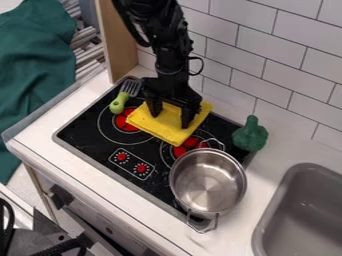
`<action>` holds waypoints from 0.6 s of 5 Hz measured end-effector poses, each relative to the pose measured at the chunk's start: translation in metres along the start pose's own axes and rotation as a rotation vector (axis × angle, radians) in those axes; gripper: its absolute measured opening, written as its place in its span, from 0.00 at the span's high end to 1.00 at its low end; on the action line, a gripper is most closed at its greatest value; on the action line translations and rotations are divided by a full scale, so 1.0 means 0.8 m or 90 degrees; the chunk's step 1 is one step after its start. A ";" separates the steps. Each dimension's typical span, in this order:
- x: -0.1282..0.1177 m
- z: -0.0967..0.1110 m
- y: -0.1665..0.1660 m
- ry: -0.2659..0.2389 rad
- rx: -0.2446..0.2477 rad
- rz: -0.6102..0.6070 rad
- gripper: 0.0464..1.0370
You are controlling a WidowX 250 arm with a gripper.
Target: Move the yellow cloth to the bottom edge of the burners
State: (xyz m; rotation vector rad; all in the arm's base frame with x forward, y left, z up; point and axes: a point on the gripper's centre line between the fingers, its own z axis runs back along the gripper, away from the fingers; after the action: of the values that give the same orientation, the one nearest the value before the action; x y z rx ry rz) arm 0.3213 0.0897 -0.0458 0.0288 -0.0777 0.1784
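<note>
Black cables (pixel 63 246) lie at the bottom L of the view, by a gray metal part (pixel 33 242). Past them is the white counter (pixel 87 172) w/ a black stovetop (pixel 90 137) set in it. The yellow cloth (pixel 163 131) is bright and flat, w/ a thick front edge. It looks folded into a pad, and it sits at a slant on the back half of the stovetop, over bits of 2 burners w/ red middles. The claw (pixel 171 120) hangs down over it, fingers spread apart, tips at the cloth, w/ yellow showing btwn them. Can't tell if the tips touch it. L of the cloth is a spatula (pixel 124 95) w/ a green grip. R of it is a green toy veg (pixel 250 134), maybe broccoli. A shiny metal pot (pixel 207 182) w/ 2 wire handles sits nearer, and a gray sink (pixel 294 220) is far R.
</note>
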 end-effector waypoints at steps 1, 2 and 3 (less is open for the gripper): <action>-0.025 0.003 0.017 0.010 0.001 0.023 0.04; -0.050 0.006 0.032 0.024 0.004 0.033 0.04; -0.071 0.007 0.041 0.037 0.008 0.030 0.04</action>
State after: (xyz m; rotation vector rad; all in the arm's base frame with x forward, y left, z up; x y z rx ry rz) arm 0.2590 0.1120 -0.0444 0.0342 -0.0196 0.2259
